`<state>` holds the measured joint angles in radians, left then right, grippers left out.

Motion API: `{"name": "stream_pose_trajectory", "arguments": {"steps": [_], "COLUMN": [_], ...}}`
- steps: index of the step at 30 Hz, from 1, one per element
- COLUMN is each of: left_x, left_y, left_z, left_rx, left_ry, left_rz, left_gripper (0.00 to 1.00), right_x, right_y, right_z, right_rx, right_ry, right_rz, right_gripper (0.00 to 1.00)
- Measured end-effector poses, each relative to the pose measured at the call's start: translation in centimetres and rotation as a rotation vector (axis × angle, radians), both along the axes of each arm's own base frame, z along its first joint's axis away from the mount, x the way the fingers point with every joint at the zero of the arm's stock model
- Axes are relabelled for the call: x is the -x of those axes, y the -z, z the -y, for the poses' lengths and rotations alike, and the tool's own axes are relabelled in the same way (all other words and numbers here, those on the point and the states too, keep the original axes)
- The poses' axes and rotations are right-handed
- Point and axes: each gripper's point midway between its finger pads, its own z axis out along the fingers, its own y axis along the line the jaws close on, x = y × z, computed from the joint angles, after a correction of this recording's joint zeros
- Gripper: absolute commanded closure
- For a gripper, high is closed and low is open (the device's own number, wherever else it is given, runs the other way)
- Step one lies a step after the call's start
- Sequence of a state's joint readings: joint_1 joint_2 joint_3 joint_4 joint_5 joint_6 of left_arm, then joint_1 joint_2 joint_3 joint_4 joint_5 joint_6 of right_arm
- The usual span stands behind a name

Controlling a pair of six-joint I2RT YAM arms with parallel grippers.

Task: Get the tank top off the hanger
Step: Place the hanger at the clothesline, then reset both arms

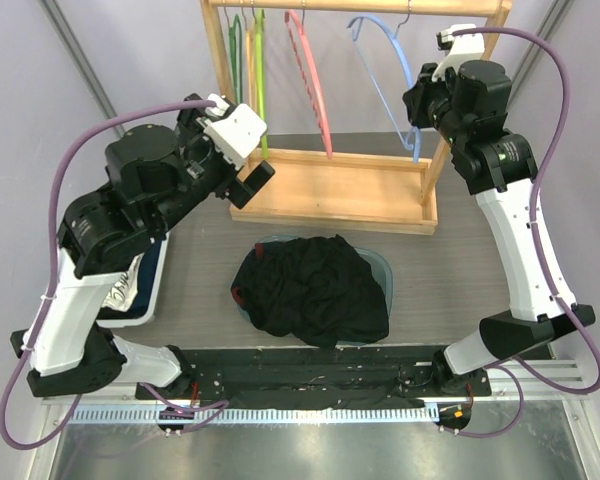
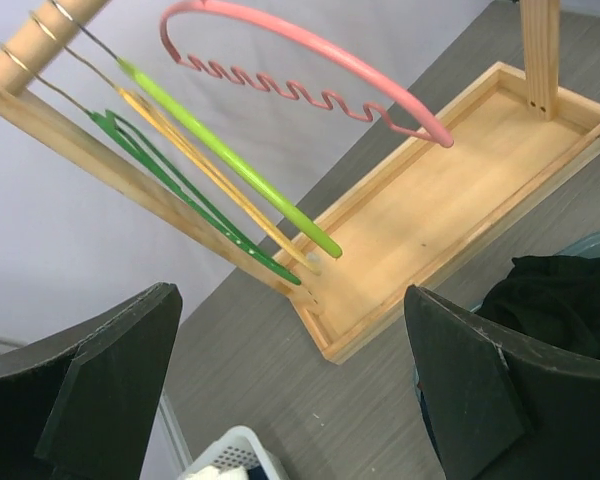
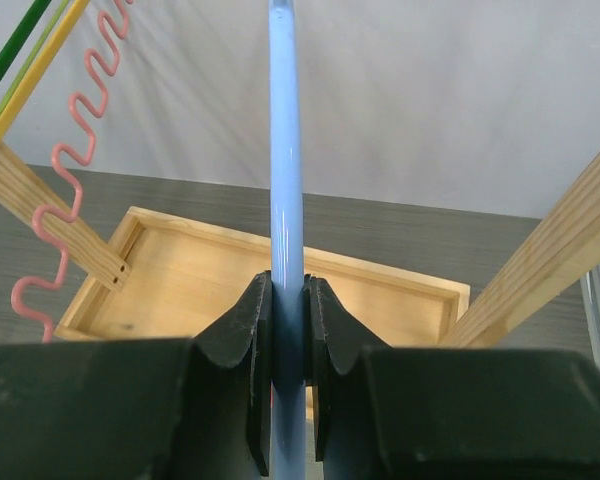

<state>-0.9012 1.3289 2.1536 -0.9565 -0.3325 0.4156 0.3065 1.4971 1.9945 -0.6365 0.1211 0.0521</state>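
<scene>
At the rack (image 1: 330, 190), the blue hanger (image 3: 285, 150) is pinched by the right gripper (image 3: 288, 305) (the left gripper (image 2: 290, 335) is spread wide).

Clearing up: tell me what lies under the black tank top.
A blue-grey rim peeks out from under the black tank top on its right and far sides. The cloth covers the rest, so what it is cannot be told.

Light wooden rack (image 1: 330, 195) with tray base stands at back of grey worktop (image 1: 200, 270). Pink wavy plastic hanger (image 1: 316, 90), lime green hanger (image 2: 230, 155), yellow hanger (image 2: 220, 180) and dark green hanger (image 2: 195, 200) hang on its rail. White plastic basket (image 1: 130, 322) at left edge. Blue-grey shallow tray (image 1: 383, 270) in front of rack.
</scene>
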Motion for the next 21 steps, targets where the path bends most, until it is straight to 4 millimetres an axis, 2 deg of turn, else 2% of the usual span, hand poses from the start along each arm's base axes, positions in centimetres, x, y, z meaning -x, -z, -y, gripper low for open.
{"name": "stream_pose_trajectory", "arguments": {"steps": [6, 11, 19, 21], "left_x": [-1.6, -2.5, -3.1, -3.2], "left_y": [2.5, 3.3, 3.4, 3.4], "left_z": [0.6, 0.7, 0.2, 0.0], "left_rx": [-0.020, -0.004, 0.039, 0.047], "left_ry": [-0.049, -0.081, -0.115, -0.122], "left_rz": [-0.061, -0.095, -0.119, -0.123], "left_gripper": [0.00, 0.00, 0.00, 0.00], "right_x": [-0.2, -1.3, -3.8, -4.2], "right_y": [0.1, 0.0, 3.4, 3.6], "right_z": [0.2, 1.4, 0.9, 0.8], "right_rx": [0.013, 0.053, 0.100, 0.100], "right_ry": [0.010, 0.045, 0.035, 0.034], "right_rz": [0.002, -0.005, -0.068, -0.059], "right_gripper": [0.99, 0.99, 0.99, 0.99]}}
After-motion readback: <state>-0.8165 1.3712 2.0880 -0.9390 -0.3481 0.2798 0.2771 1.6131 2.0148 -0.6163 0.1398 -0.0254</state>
